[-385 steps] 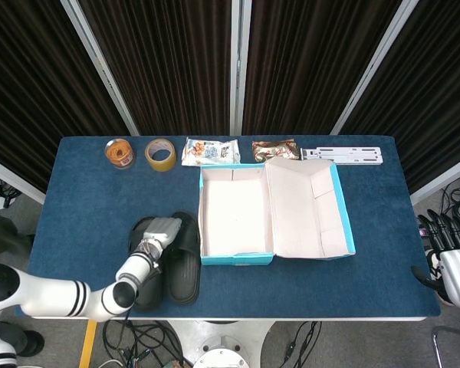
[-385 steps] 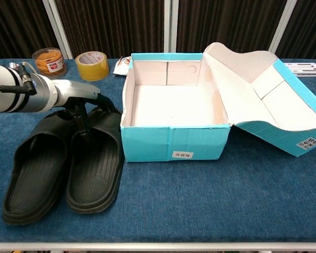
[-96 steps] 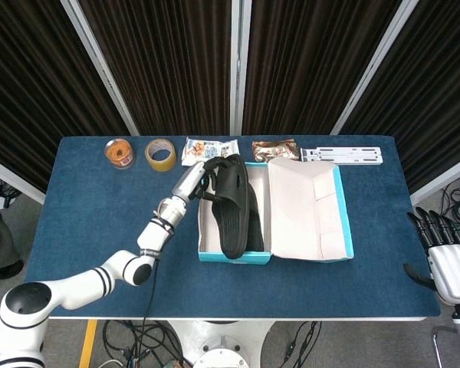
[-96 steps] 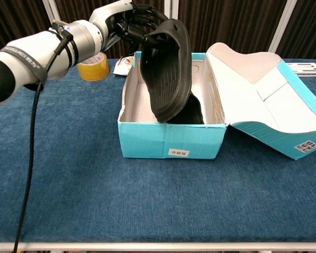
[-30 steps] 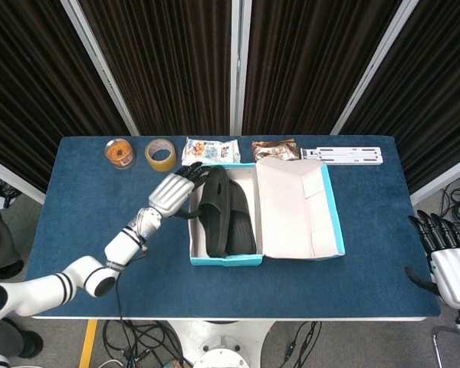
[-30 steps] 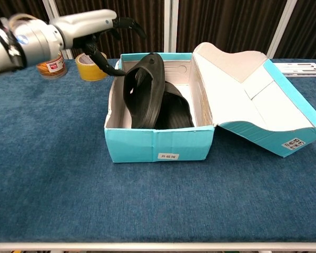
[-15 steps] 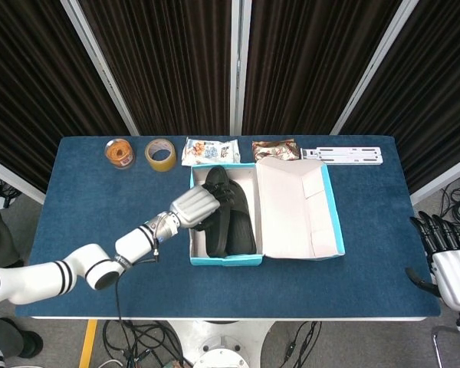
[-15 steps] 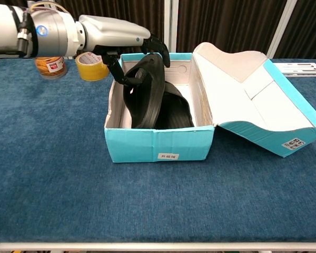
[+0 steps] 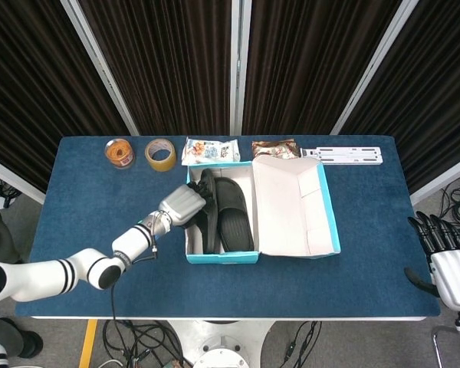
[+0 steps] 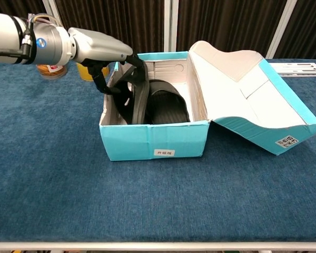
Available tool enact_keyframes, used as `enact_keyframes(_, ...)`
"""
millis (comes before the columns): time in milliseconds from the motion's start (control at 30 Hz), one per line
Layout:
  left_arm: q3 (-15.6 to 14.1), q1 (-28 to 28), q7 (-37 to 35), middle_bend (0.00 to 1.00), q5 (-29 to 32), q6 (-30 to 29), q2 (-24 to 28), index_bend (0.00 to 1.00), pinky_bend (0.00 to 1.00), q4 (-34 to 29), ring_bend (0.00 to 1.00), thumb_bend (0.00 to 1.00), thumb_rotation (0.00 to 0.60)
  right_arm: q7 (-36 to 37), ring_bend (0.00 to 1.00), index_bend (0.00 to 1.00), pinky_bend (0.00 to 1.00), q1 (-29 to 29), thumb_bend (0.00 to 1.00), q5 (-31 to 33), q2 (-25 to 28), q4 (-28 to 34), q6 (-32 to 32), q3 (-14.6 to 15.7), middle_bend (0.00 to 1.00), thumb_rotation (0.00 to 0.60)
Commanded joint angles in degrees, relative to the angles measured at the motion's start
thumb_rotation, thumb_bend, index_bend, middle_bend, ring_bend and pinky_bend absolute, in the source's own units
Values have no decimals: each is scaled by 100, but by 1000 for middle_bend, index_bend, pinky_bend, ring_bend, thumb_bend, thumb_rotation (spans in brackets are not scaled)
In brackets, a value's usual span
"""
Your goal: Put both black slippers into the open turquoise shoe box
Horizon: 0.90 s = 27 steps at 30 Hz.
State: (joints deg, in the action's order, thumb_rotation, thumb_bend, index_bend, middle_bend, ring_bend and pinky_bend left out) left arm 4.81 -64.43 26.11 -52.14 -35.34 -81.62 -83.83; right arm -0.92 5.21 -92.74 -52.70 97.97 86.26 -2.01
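Bench [image 9: 84, 199] carries the open turquoise shoe box [image 10: 152, 139] with 2 black slippers [image 10: 166, 108] inside. Left hand [image 10: 113, 58] reaches over the box's left wall, fingers [image 10: 134, 68] curled on the tilted left slipper [image 10: 134, 100]. Right hand [image 9: 448, 261] rests aside, fingers spread.

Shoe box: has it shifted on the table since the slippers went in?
Yes. The shoe box has slid left; its lid's right edge now sits further left under the white rail.
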Motion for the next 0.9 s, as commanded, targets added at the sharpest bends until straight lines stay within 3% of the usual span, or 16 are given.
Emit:
enact_keyframes(33,-182,-55,221,170,269,-164,-72,255,169,-118,0,403,600,3,0,0,118,2,115,2,2,2,-3,-1,32,600)
enact_keyframes(200,-233,-83,332,170,421,-362,-173,255,172,-159,0,402,600,-1,0,0,118,-22,115,-5,16,10,35,3,32,600)
enact_keyframes(433,62,333,-285,167,-13,-1088,212,226,176,-671,0,402,600,44,0,0,118,-67,115,26,36,-13,94,-2,32,600)
enact_keyframes(667,112,1259,-1121,162,-540,-2191,866,219,188,-1160,0,379,600,240,0,0,118,-100,115,75,-13,-139,95,13,32,600)
enact_keyframes(900,-59,2749,-2314,162,-1116,-3963,979,221,196,-758,0,347,600,793,0,0,118,-23,115,251,-119,-419,-221,48,33,600)
